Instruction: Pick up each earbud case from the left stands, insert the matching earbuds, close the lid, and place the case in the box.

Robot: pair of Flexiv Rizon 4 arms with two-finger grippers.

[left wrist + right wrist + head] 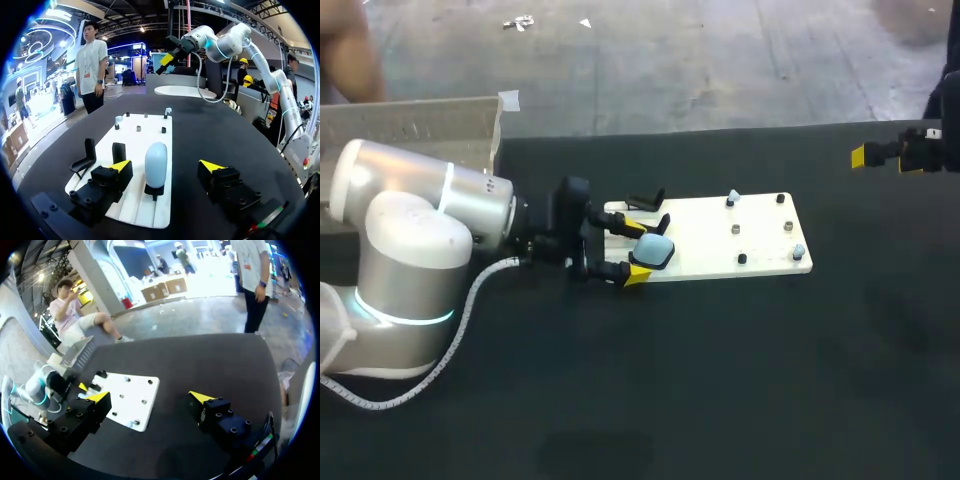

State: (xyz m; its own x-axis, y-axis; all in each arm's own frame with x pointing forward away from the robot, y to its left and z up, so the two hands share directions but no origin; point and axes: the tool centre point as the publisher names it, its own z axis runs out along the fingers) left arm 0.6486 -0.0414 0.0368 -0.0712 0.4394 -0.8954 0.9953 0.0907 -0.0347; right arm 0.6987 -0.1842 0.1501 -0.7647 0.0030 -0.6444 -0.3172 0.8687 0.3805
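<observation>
The step in hand is the pick-up of an earbud case from its stand. The left gripper (637, 251) stands wide open and level with the pale blue earbud case (155, 162), one yellow-tipped finger on each side; in the left wrist view a gap shows on both sides of the case, so nothing is gripped yet. The case stands upright with its lid closed on a small black stand (154, 190) at the near end of the white board (760, 215); one finger hangs over the board and the other over the black table (720, 380) just past the board's edge. Two more black stands (85, 158) beside it are bare.

The next move, as I judge it, is to bring the fingers in squarely on the case's two sides and then lift it straight up off the stand without tipping it; the shell looks smooth and rounded, so an off-centre grip may let it slip or twist.

At the board's far end stand small pegs, and two carry pale earbuds (118, 119); these are for the step after. The right gripper (150, 397) is open wide too, holds nothing, and hangs well apart from the board by the table's far right edge. The box (415, 125) waits behind the left arm; the part of its inside that is visible looks empty.
</observation>
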